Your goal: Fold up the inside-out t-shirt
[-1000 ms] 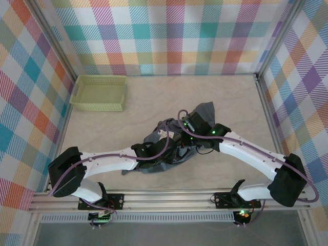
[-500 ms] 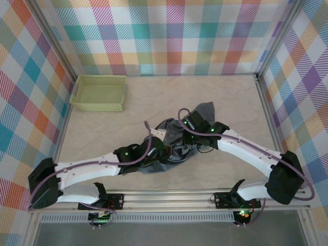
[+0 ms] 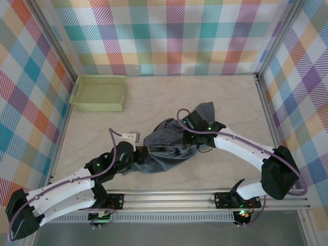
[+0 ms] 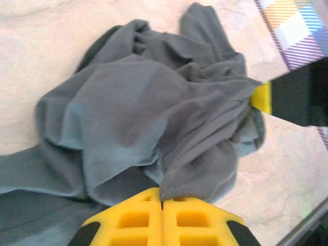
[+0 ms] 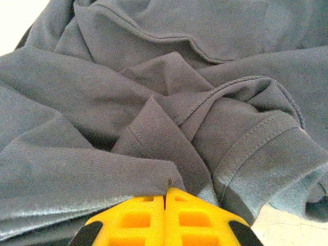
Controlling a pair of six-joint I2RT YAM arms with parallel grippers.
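Quick status: the plain slate blue-grey t-shirt of soft wrinkly cloth (image 3: pixel 169 146) is lying in a crumpled heap on the pale marbled tabletop (image 3: pixel 154 102). It's roughly mid-table, toward the near edge, right between my two arms.

My left gripper (image 4: pixel 162 193) is clamped tight, with the yellow pads pressed flat together. A bit of stitched hem is pinched right at the tips. My right gripper (image 5: pixel 165 193) is clenched the same way, pads together, nipping a fold of the cloth. Just past it I can see ridged hems with the stitching showing, and a thick cuff-like edge curling over on the right.

From my left wrist the shirt bunches up into a wrinkly mound. Folds pull across toward the right gripper, whose yellow pad and black finger poke in at the right edge and touch the cloth.

From above, my left gripper bites the near-left end of the heap and the right one sits on the far-right part. A flap of shirt sticks out there toward the back.

The pale yellow-green plastic mesh basket (image 3: pixel 99 92) is well apart from all this, in the back left corner by the checked wall (image 3: pixel 174 36)
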